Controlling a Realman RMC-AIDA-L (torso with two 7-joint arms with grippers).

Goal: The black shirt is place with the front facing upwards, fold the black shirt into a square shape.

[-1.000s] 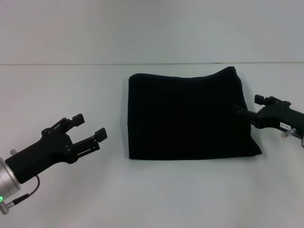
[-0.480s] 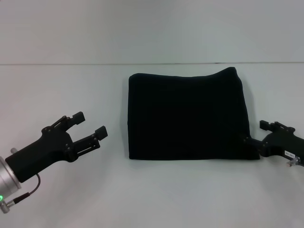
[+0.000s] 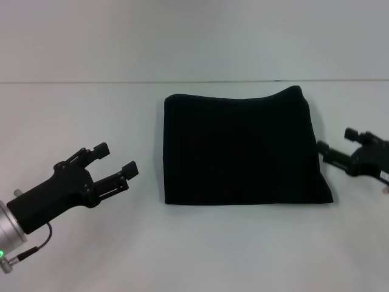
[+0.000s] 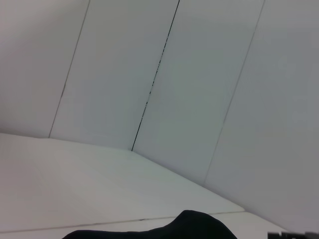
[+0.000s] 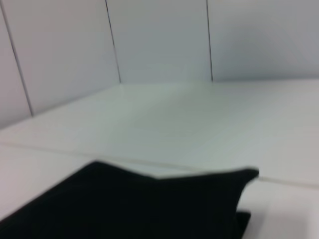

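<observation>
The black shirt (image 3: 242,149) lies folded into a near-square block in the middle of the white table (image 3: 182,255). Its lettering and neck label are hidden. My left gripper (image 3: 115,159) is open and empty, hovering well to the left of the shirt. My right gripper (image 3: 336,140) is open and empty, just off the shirt's right edge and not touching it. The shirt's edge shows low in the left wrist view (image 4: 189,226). A raised corner of it shows in the right wrist view (image 5: 149,209).
The table meets a white panelled wall (image 3: 194,36) behind the shirt. Bare table surface lies on all sides of the shirt.
My right gripper left the shirt's right edge, dipped toward its near right corner, then drew back to the right, clear of the cloth. The left arm has not moved.
</observation>
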